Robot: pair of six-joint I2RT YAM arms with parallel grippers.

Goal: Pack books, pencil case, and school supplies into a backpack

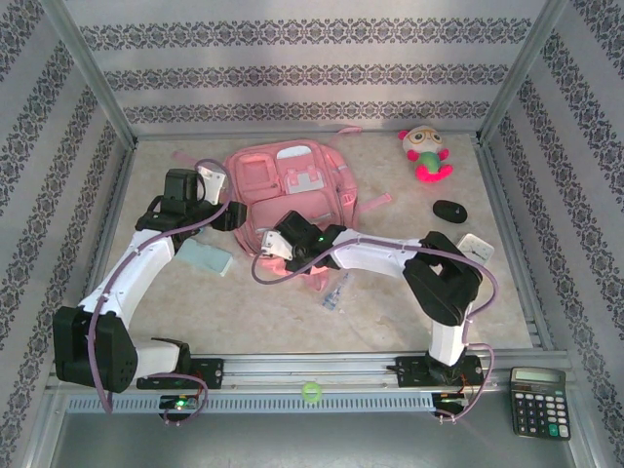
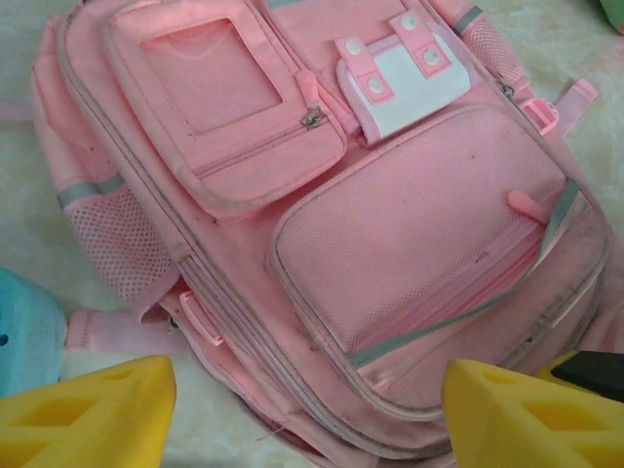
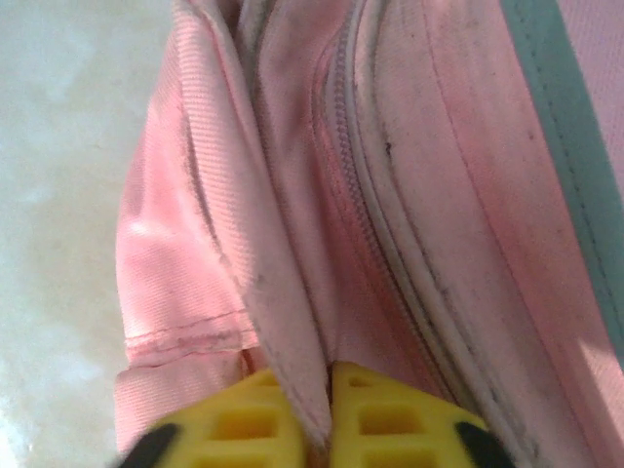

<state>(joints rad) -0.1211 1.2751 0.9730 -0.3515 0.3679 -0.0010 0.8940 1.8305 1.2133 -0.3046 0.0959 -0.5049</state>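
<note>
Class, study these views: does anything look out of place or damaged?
The calculator sits off the table, past the near rail at the right corner. The backpack has dark scuffs along its zip seams.

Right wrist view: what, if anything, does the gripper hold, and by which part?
The right gripper pinches the pink backpack by a fold of fabric at its edge, beside a zipper.

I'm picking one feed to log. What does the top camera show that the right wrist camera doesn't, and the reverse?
Top adds: the plush toy, calculator, teal-and-white piece and clear packet on the table. Right wrist adds: a close look at the right gripper pinching a fabric fold beside a zipper. Both: the pink backpack.
</note>
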